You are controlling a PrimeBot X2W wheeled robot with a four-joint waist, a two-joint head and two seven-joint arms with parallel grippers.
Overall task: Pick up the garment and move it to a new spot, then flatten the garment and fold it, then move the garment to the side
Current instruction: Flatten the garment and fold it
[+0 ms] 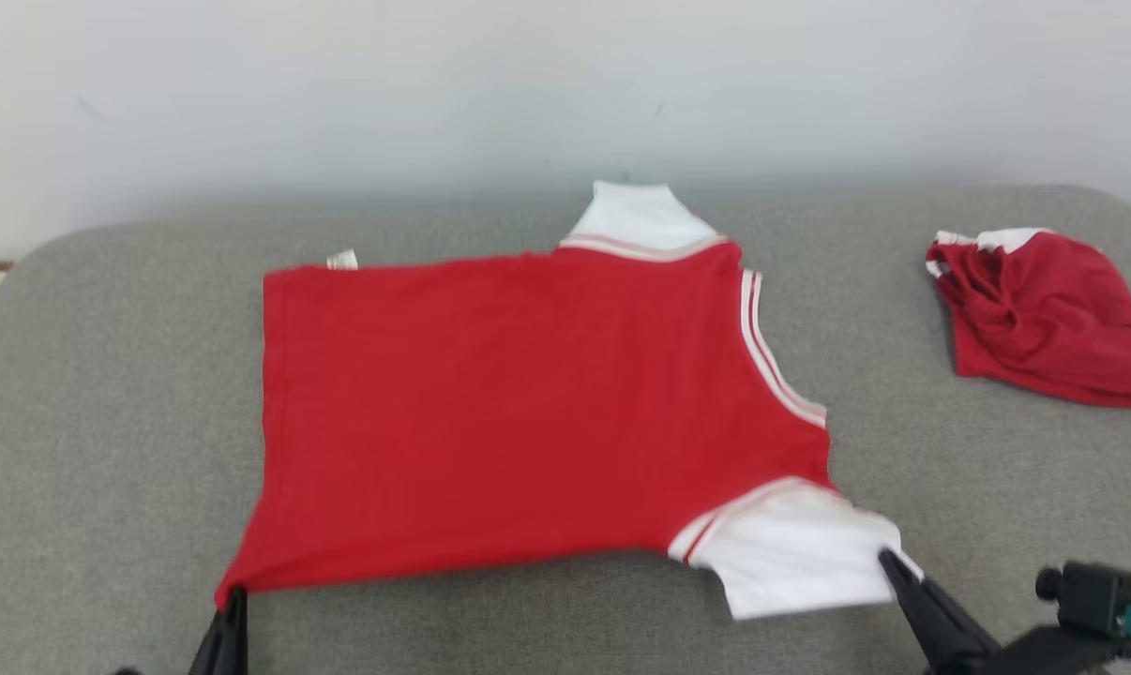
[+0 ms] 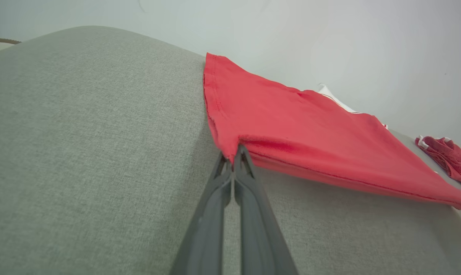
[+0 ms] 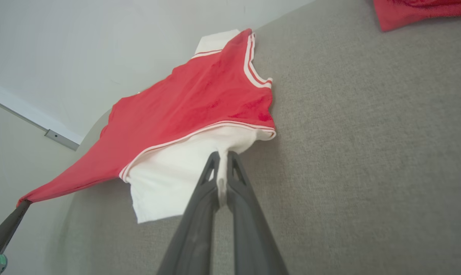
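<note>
Where head view crops left tool (image 1: 234,600), wrist shows garment (image 2: 291,130) pinched.

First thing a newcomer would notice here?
A red shirt lies spread over the middle of the grey cushion. The left claw pinches its near hem corner, the right claw its near white sleeve. A crumpled red garment sits at the far right.
</note>
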